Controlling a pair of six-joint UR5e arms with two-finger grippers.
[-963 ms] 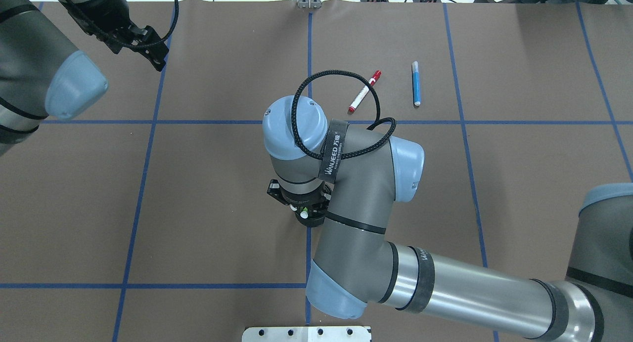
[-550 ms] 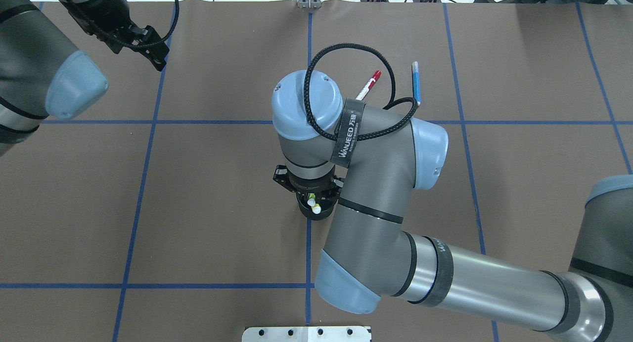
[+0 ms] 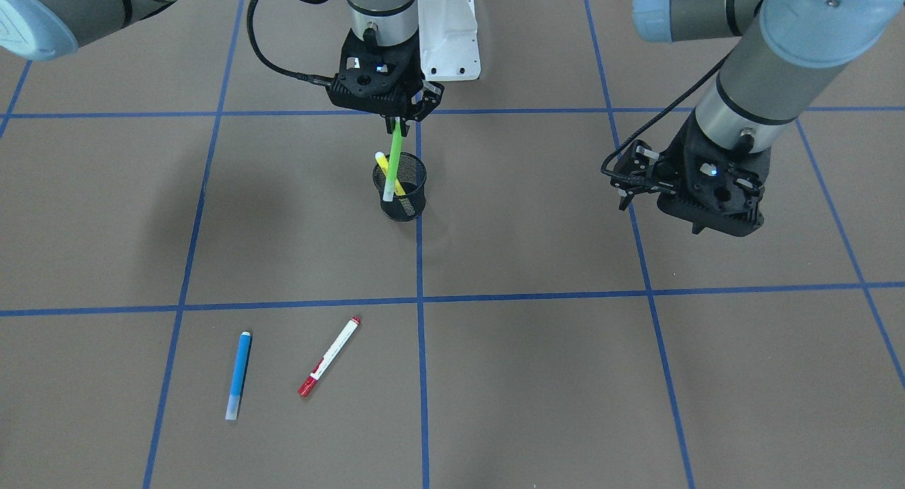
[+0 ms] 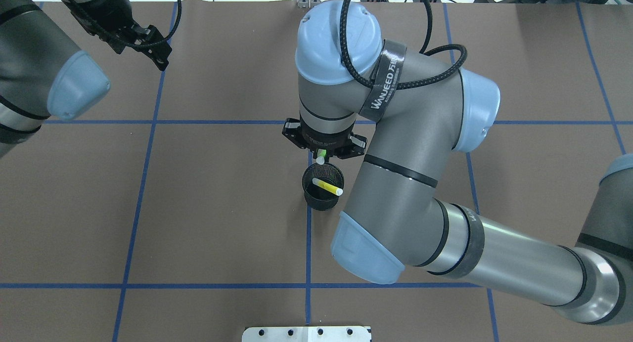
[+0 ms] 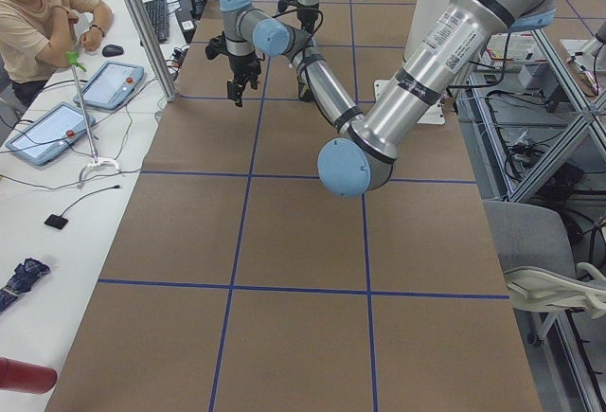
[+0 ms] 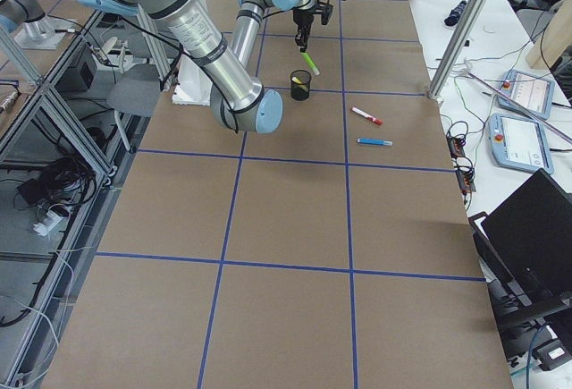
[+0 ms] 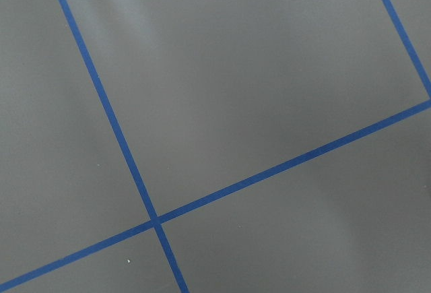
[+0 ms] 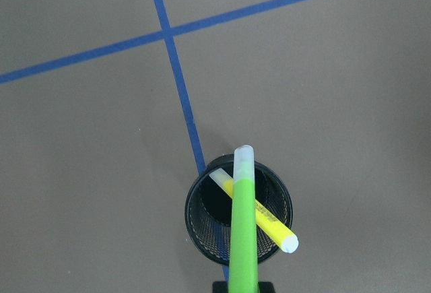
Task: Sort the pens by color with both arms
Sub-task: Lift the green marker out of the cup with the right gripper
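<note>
My right gripper (image 3: 396, 124) is shut on the top of the green pen (image 3: 393, 157), which hangs tilted with its pale lower end at the rim of the black mesh cup (image 3: 406, 205). The yellow pen (image 3: 386, 171) leans inside the cup. The right wrist view shows the green pen (image 8: 242, 239) over the yellow pen (image 8: 271, 223) and the cup (image 8: 202, 236). The blue pen (image 3: 238, 374) and the white pen with red caps (image 3: 329, 357) lie flat on the mat on the far side. My left gripper (image 3: 628, 180) hovers empty and looks open, far from the pens.
The brown mat (image 3: 537, 376) carries a blue tape grid. The white mounting base (image 3: 447, 33) stands at the robot's side. In the overhead view my right arm (image 4: 395, 149) hides the blue and red-capped pens. An operator (image 5: 43, 19) sits at the side desk.
My right arm has risen and moved away from the robot, lifting the green pen up out of the cup. The yellow pen stays in the cup. The left arm has hardly moved.
</note>
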